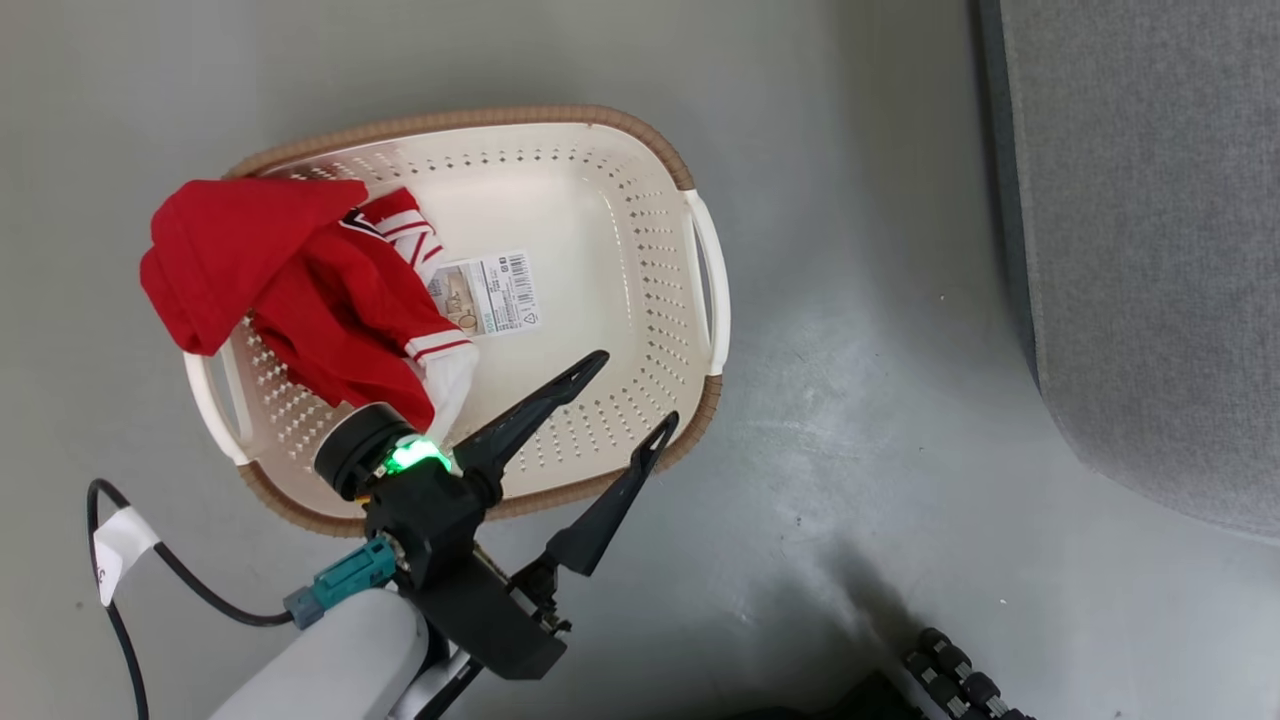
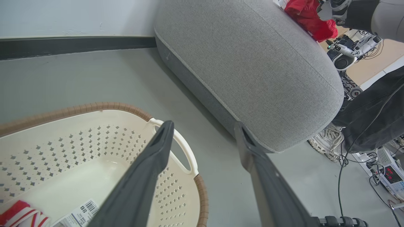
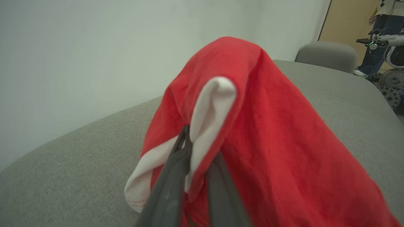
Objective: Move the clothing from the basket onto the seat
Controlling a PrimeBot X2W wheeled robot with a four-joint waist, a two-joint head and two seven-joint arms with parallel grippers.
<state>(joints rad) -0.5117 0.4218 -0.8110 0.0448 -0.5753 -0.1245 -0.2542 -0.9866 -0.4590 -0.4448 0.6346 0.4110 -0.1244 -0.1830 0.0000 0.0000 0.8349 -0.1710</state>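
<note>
The cream basket [image 1: 600,115] with the brown rim stands on the grey floor. A red garment [image 1: 300,290] with white trim lies in its left part and hangs over the rim, beside the paper label [image 1: 487,292]. Over the basket's near rim my left gripper [image 1: 635,388] is open and holds nothing; the left wrist view has its fingers [image 2: 203,126] spread above the basket [image 2: 104,105]. My right gripper [image 3: 197,148] is shut on a second red garment [image 3: 268,132] with white trim, which hangs over the light-grey seat [image 3: 79,164]. This garment [image 2: 311,19] shows above the seat [image 2: 252,63]. The seat's edge [image 1: 1150,200] lies right of the basket.
A black cable [image 1: 170,560] with a white tag runs at the lower left. Beside the seat's end are a person's shoe [image 2: 325,142], dark trousers, cables and a meter [image 2: 389,176]. A wall with dark skirting [image 2: 63,47] stands behind. Another grey chair [image 3: 326,55] is beyond the seat.
</note>
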